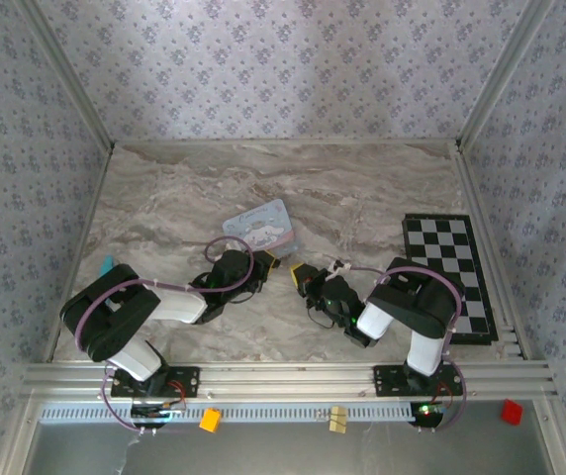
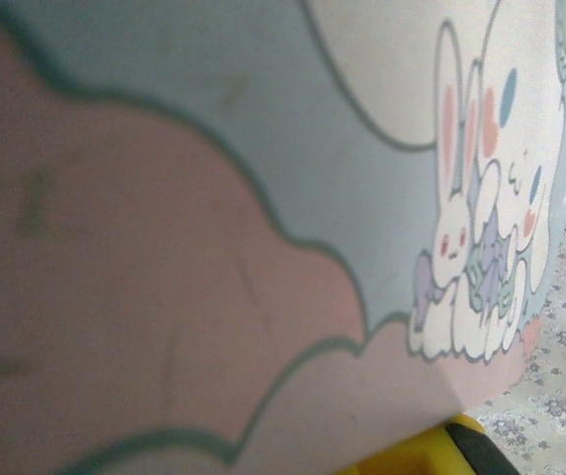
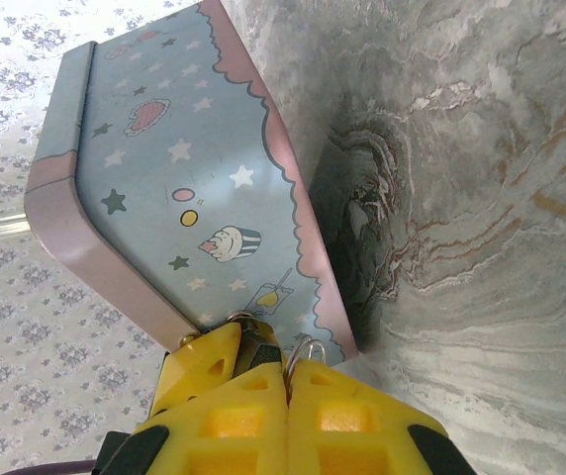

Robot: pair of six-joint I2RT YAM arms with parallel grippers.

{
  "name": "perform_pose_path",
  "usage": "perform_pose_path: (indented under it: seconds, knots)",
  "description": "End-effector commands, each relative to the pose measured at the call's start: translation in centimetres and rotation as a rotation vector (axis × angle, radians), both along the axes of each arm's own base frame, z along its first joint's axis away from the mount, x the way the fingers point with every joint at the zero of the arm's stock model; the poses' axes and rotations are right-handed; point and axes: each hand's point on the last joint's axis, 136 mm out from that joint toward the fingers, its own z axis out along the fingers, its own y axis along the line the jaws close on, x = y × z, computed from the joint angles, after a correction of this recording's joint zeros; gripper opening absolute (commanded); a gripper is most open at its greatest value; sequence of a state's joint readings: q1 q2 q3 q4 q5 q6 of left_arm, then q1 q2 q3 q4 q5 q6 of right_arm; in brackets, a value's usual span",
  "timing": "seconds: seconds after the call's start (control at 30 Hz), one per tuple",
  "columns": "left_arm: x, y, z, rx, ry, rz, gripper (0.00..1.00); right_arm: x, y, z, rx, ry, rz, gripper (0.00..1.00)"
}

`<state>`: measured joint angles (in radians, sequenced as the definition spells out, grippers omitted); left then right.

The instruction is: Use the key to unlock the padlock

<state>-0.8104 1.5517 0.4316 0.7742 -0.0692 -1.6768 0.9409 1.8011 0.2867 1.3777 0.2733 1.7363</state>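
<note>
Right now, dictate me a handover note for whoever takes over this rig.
Left gripper: close up at the light-blue rectangular cartoon tin; open or shut unclear.
Right gripper: fingers shut on a thin silvery ring, beside the tin; padlock or key, cannot tell.
Done: that ring grasped. Left: key into padlock, turn, free shackle.

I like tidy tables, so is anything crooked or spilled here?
Nothing looks spilled or broken. The cartoon tin lies crooked, turned at an angle to the edges of the table, with the left gripper right at its near side.
</note>
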Motion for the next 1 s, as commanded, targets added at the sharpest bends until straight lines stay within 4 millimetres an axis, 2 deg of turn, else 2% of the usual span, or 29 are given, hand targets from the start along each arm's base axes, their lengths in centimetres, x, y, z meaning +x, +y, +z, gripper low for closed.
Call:
perform_pose_path:
  seconds: [0.0,0.53,0.97]
  knots:
    - [0.3,-0.5,2.0,-0.022,-0.051,-0.003,0.03,-0.2,0.3,-0.1,0.008,0.002,0.002,0.00]
    - [0.6,-0.2,3.5,-0.046,-0.092,0.004,0.03,-0.3,0.4,-0.6,0.003,0.013,0.001,0.00]
    - [0.3,-0.2,3.3,-0.035,-0.097,-0.001,0.03,0.1,0.3,0.0,0.018,0.004,-0.009,0.00]
